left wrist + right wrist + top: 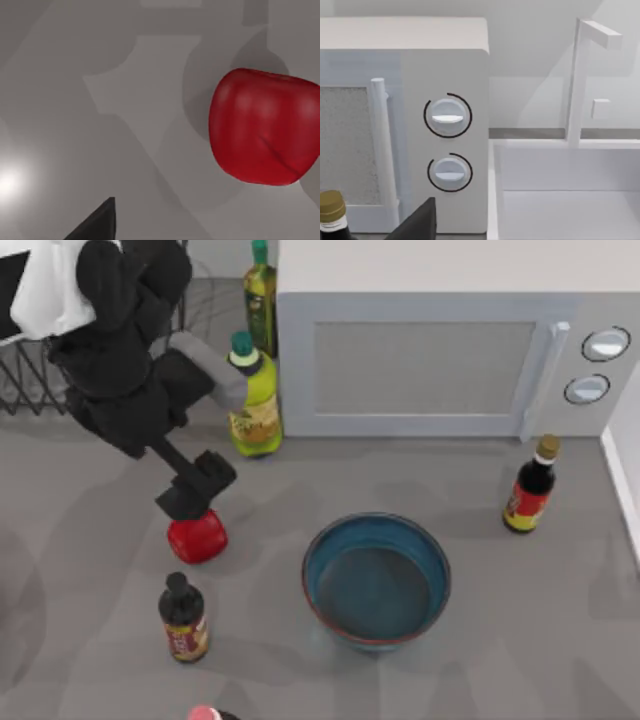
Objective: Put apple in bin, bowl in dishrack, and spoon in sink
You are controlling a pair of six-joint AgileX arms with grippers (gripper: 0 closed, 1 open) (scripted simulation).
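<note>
Your left tool [193, 502] sits right over the red apple [198, 537] on the grey worktop [90, 540], its fingers too hidden to tell.

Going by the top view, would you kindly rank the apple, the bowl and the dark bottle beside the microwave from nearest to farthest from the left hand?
1. The apple, directly under the left hand at the table's left.
2. The bowl, near the middle, to the right of the hand.
3. The dark bottle, far right, just below the microwave front.
</note>
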